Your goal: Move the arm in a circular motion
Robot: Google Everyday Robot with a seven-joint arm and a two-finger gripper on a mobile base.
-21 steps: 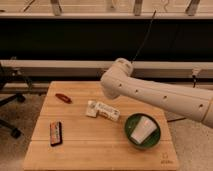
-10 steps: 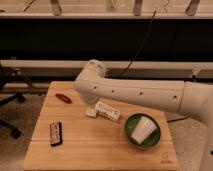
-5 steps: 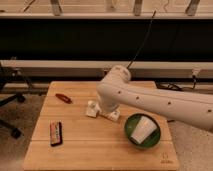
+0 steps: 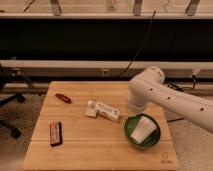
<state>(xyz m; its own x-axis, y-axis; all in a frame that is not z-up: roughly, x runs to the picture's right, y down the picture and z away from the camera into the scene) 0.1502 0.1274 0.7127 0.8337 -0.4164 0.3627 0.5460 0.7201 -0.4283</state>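
Note:
The large glossy white arm [image 4: 170, 97] reaches in from the right edge over the right side of the wooden table [image 4: 95, 150]. Its rounded joint [image 4: 145, 87] with small dark screw holes hangs above the table's back right part, just behind the green bowl [image 4: 131, 135]. A short segment points down from the joint towards the table. The gripper does not show in this view; only the tubular segments and the joint are visible.
A white cup [image 4: 142, 129] lies in the green bowl. A white packet [image 4: 102, 109] lies mid-table, a small red object [image 4: 62, 98] at the back left, and a dark snack bar [image 4: 55, 133] at the front left. An office chair [image 4: 7, 100] stands to the left, with cables and a dark wall behind.
The arm's joint hung over the table's back middle and has now moved right and slightly back, uncovering the white packet. The objects on the table have not moved.

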